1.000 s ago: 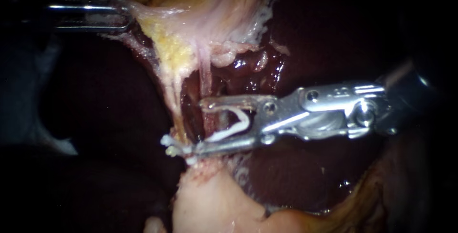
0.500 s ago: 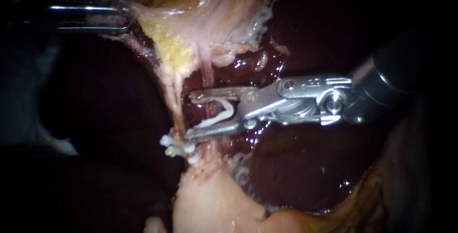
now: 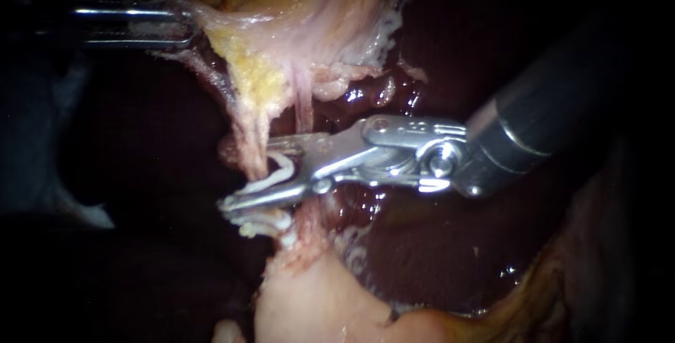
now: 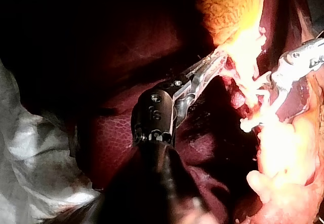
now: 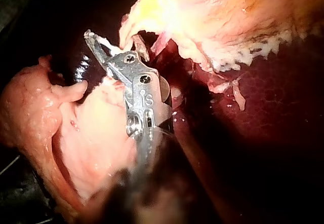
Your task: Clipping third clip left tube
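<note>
My right instrument [image 3: 247, 178] comes in from the upper right, its jaws open, holding an open white clip [image 3: 276, 172]. The jaws and clip straddle the left tube [image 3: 247, 139], a pale yellowish strand. Just below them two white clips [image 3: 264, 227] sit on the same tube. In the right wrist view the jaw tip [image 5: 97, 42] carries the clip against the pale tissue. My left instrument [image 3: 179, 27] at the upper left is shut on a fold of gallbladder tissue and holds it taut. In the left wrist view its jaws [image 4: 212, 64] grip that fold.
A thin pink right tube [image 3: 304, 107] runs beside the left one. Dark red liver [image 3: 436, 244] lies behind and around. Pale tissue [image 3: 309, 301] bulges below the clips. A white cloth [image 4: 35, 148] lies beside my left instrument's shaft.
My right instrument has slid left with its clip, from beside the right tube to across the left tube above the two clips. Its jaws stand closer together. The left instrument holds still.
</note>
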`<state>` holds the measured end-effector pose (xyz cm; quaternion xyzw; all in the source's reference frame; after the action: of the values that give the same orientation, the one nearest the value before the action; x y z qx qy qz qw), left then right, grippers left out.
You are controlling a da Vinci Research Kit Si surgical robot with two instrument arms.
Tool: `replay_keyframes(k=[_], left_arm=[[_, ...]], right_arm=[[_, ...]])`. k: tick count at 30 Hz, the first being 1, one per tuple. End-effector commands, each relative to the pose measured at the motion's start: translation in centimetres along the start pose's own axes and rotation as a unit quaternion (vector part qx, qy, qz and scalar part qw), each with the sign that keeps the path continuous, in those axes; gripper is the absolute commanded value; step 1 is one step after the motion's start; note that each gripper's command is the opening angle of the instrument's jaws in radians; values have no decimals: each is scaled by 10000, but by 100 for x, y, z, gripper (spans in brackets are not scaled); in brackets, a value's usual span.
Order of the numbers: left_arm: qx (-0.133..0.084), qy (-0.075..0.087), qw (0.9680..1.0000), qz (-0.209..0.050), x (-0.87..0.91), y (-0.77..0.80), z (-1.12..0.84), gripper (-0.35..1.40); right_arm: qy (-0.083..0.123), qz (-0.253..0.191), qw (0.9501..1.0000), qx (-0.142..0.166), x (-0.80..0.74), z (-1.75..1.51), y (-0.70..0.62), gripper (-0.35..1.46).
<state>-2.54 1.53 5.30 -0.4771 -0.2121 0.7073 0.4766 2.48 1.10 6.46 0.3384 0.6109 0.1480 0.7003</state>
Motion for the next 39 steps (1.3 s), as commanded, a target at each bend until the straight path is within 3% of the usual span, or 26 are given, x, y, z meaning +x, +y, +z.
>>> replay_keyframes(k=[1,9,14,30,35,39], left_arm=[[4,1,10000,-2,0,0,0,-35],[8,3,10000,-4,0,0,1,-35],[8,3,10000,-4,0,0,1,-35],[5,1,10000,-3,0,0,1,-35],[4,1,10000,-2,0,0,1,-35],[4,1,10000,-3,0,0,1,-35]], right_arm=[[19,2,10000,-38,1,1,1,47],[116,24,9997,-209,8,8,6,47],[281,45,9993,-250,18,7,6,48],[385,372,9985,-148,74,-2,-39,45],[404,441,9980,-178,85,-7,-44,42],[434,657,9965,-271,86,-9,-42,32]])
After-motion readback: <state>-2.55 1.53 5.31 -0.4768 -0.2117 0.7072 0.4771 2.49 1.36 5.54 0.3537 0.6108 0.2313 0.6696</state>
